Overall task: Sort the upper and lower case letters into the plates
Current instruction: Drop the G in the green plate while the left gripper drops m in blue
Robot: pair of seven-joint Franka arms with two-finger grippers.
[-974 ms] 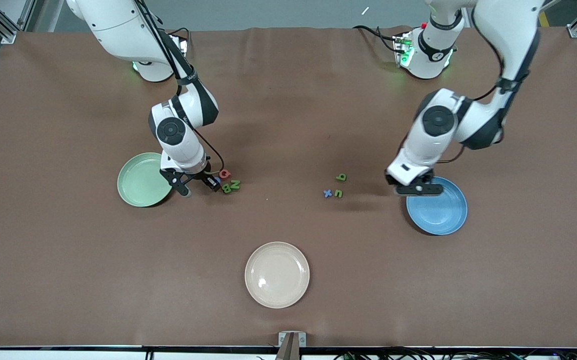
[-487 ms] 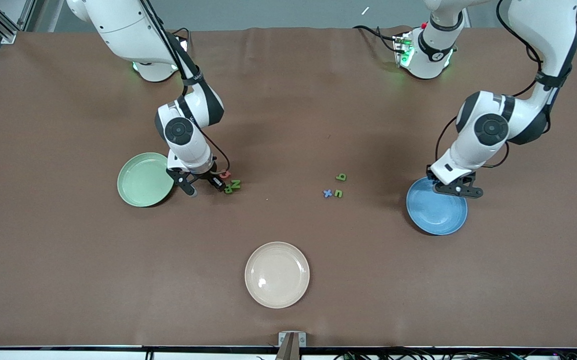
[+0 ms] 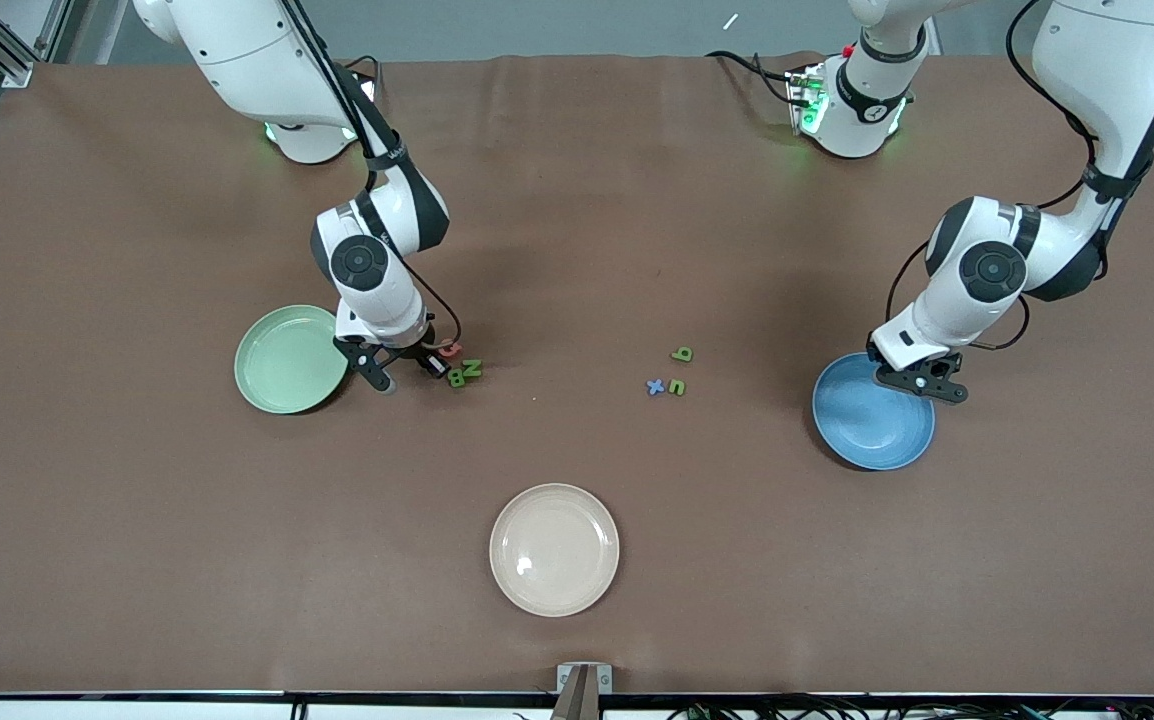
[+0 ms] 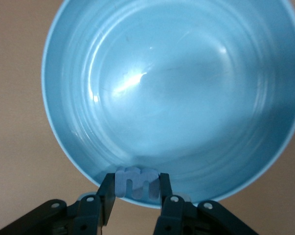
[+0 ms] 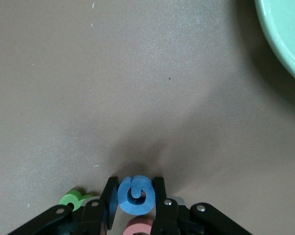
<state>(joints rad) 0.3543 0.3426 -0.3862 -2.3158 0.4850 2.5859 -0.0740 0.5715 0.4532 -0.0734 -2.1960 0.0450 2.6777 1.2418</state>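
My right gripper (image 3: 405, 371) is down at the table beside the pale mint green plate (image 3: 282, 365), shut on a blue curled letter (image 5: 136, 196). A pink letter (image 3: 451, 349) and two green letters (image 3: 463, 373) lie touching that spot. In the right wrist view the mint plate's rim (image 5: 284, 34) shows at a corner. My left gripper (image 3: 922, 384) hangs over the rim of the bright blue plate (image 3: 867, 430), shut on a pale blue letter m (image 4: 137, 183). The blue plate (image 4: 186, 88) holds no letters.
A green letter (image 3: 681, 354), a blue x (image 3: 654, 386) and another green letter (image 3: 677, 386) lie mid-table between the two plates. A cream-white plate (image 3: 554, 549) sits nearer to the front camera, with bare brown table around it.
My right gripper shifted slightly toward the letter cluster and closed on the blue letter. My left gripper carried the m from the blue plate's inner edge across to over its rim.
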